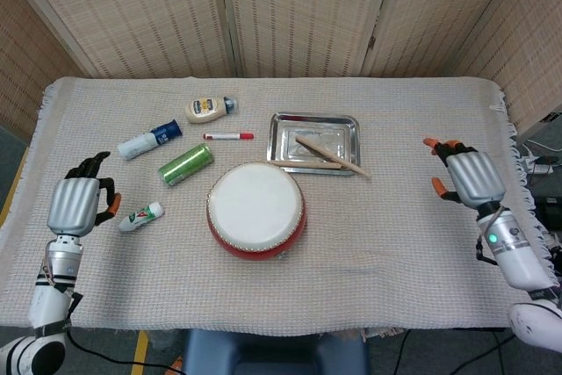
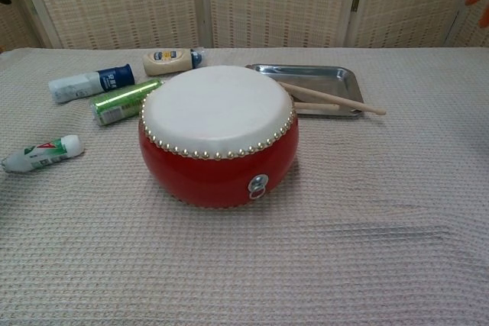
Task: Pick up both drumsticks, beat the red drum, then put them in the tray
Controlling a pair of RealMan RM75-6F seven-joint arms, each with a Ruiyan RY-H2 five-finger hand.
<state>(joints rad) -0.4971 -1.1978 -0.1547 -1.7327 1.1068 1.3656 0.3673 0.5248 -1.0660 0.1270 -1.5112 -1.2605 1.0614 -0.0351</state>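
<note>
Both sticks (image 1: 329, 155) lie in the tray (image 1: 285, 120), one poking out over its rim toward the right hand (image 1: 474, 176). That hand and the left hand (image 1: 75, 204) hold nothing, fingers loosely apart as far as I can tell. The job looks done, so the hands should just rest away from the drum (image 1: 255, 208). It is red and round with a white top, between the hands.

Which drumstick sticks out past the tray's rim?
The rear, angled drumstick: its tip overhangs the tray on the right. The other drumstick lies along the front rim.
</note>
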